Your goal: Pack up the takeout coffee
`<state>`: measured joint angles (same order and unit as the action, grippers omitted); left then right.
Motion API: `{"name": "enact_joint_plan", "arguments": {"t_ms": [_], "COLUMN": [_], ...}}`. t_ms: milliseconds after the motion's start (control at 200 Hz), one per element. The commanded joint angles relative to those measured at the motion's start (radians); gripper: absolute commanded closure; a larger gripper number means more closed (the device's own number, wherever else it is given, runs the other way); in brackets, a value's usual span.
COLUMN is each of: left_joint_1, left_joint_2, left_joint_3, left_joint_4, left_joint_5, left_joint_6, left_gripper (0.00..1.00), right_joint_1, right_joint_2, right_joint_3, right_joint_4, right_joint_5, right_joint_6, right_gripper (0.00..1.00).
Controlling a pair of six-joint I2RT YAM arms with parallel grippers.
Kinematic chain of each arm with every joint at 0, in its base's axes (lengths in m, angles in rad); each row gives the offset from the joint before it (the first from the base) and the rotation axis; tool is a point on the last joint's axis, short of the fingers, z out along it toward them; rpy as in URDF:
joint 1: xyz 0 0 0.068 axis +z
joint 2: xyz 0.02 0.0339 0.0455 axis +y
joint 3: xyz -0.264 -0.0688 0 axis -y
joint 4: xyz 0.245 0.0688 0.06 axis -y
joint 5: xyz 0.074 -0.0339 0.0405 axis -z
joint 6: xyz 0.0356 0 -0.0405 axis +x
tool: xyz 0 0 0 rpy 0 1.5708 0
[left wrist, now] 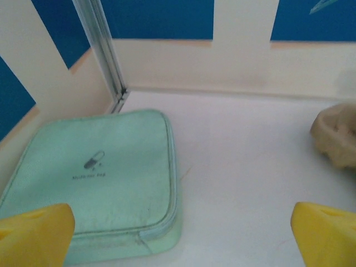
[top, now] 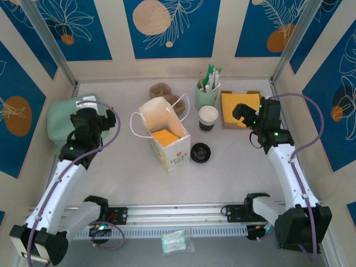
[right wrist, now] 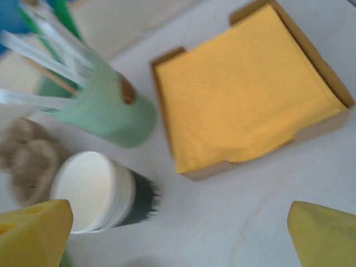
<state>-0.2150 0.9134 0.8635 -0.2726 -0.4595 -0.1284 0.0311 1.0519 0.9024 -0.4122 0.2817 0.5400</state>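
Right pincer (right wrist: 178,245) agape near upright takeout coffee (top: 208,118), mouth skyward

Pale table (top: 125,169), mint pouch (top: 60,121), paper bag (top: 167,146), takeout coffee (top: 208,118), black lid (top: 200,152), green cup (top: 206,96), napkin box (top: 240,105), pulp carrier (top: 164,91)

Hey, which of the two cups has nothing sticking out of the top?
The white paper cup with the black lower band. It stands nearer the arms than the green cup, which is stuffed with stirrers.

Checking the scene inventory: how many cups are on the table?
2: the takeout coffee at centre right, and the mint-green cup of stirrers just behind it. The bag could hide more.
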Motion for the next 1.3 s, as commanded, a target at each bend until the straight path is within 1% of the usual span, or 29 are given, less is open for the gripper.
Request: {"name": "enact_joint_plan", "arguments": {"t_ms": [0, 95, 185, 390, 600, 645, 675, 725, 785, 875, 975, 1095, 1115, 1145, 1170, 1210, 1255, 1295], "left_joint_1": [0.014, 0.015, 0.016, 0.020, 0.036, 0.042, 0.049, 0.054, 0.067, 0.081, 0.090, 0.100, 0.101, 0.101, 0.102, 0.101, 0.103, 0.104], "left_joint_2": [-0.010, -0.012, 0.013, 0.186, 0.393, 0.411, 0.428, 0.458, 0.487, 0.533, 0.582, 0.634, 0.649, 0.666, 0.662, 0.650, 0.659, 0.653], "left_joint_3": [-0.103, -0.209, -0.305, -0.453, -0.527, -0.519, -0.523, -0.533, -0.535, -0.545, -0.582, -0.590, -0.590, -0.587, -0.577, -0.553, -0.525, -0.495], "left_joint_4": [0.157, 0.252, 0.380, 0.689, 0.988, 0.993, 1.031, 1.114, 1.166, 1.225, 1.337, 1.395, 1.404, 1.429, 1.405, 1.337, 1.298, 1.223], "left_joint_5": [0.036, 0.031, 0.032, 0.030, 0.050, 0.069, 0.089, 0.102, 0.127, 0.181, 0.208, 0.256, 0.265, 0.273, 0.275, 0.273, 0.279, 0.289], "left_joint_6": [0.068, 0.084, 0.116, 0.164, 0.159, 0.160, 0.159, 0.167, 0.169, 0.171, 0.170, 0.172, 0.176, 0.185, 0.185, 0.178, 0.184, 0.181], "left_gripper": [0.01, 0.01, 0.00, 0.01, 0.01, 0.01, 0.01, 0.01, 0.01, 0.01, 0.01, 0.01, 0.01, 0.01, 0.01, 0.01, 0.01, 0.01], "right_joint_1": [-0.002, -0.002, -0.002, 0.003, 0.007, 0.007, 0.006, 0.006, 0.003, -0.002, 0.000, 0.005, 0.008, 0.008, 0.008, 0.004, -0.020, -0.029], "right_joint_2": [-0.001, 0.019, 0.061, 0.166, 0.247, 0.269, 0.284, 0.311, 0.317, 0.356, 0.398, 0.475, 0.478, 0.464, 0.463, 0.480, 0.470, 0.474], "right_joint_3": [-0.100, -0.177, -0.235, -0.353, -0.445, -0.462, -0.474, -0.490, -0.472, -0.507, -0.548, -0.564, -0.560, -0.539, -0.519, -0.500, -0.488, -0.490], "right_joint_4": [0.200, 0.291, 0.378, 0.624, 0.919, 0.978, 1.021, 1.076, 1.045, 1.161, 1.276, 1.380, 1.371, 1.304, 1.264, 1.257, 1.216, 1.232], "right_joint_5": [0.121, 0.143, 0.159, 0.187, 0.081, 0.057, 0.041, 0.017, -0.024, -0.066, -0.089, -0.105, -0.103, -0.102, -0.108, -0.118, -0.152, -0.166], "right_joint_6": [-0.082, -0.117, -0.149, -0.263, -0.394, -0.411, -0.423, -0.428, -0.432, -0.429, -0.437, -0.451, -0.454, -0.454, -0.454, -0.451, -0.434, -0.431], "right_gripper": [0.01, 0.01, 0.01, 0.01, 0.01, 0.01, 0.01, 0.01, 0.01, 0.01, 0.01, 0.01, 0.01, 0.01, 0.01, 0.01, 0.01, 0.01]}}
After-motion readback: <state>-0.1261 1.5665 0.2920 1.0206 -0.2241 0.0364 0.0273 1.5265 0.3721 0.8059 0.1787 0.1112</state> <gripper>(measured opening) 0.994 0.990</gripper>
